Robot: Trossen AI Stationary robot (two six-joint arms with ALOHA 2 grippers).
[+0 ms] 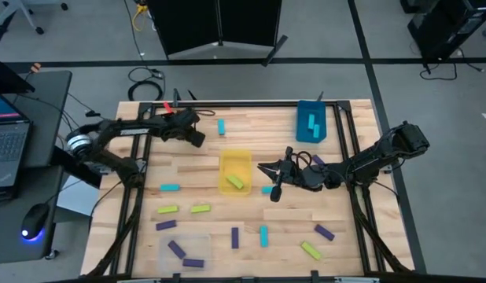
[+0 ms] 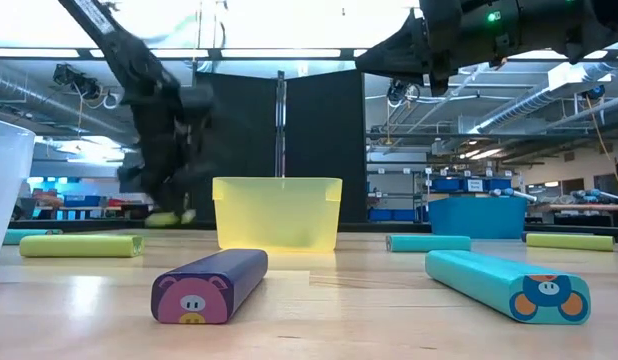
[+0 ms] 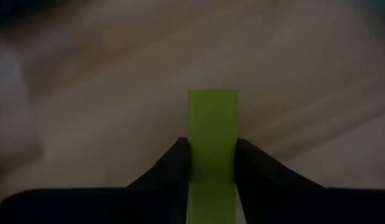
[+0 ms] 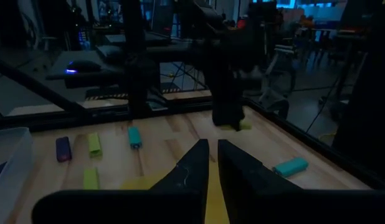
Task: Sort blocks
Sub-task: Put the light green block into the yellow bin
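The left end effector (image 3: 212, 163) is gripping a yellow-green block (image 3: 212, 124) at the desk's (image 1: 251, 130) eleven o'clock; the right end effector (image 4: 213, 155) is hovering nearly closed, empty, near the yellow bin (image 1: 235, 161).

No readable text or numbers

Only pictures showed: a pig face on a purple block's (image 2: 211, 285) end, an animal face on a cyan block's (image 2: 508, 284).

- Grey floor (image 1: 322, 71) all around the wooden table (image 1: 259, 130)
- Big black panel (image 1: 219, 23) standing at the far side
- Laptop (image 1: 7, 134) and mouse (image 1: 34, 220) on a dark desk at left
- Bright ceiling strip lights (image 2: 289, 20) overhead, workshop shelves (image 2: 469, 185) far back
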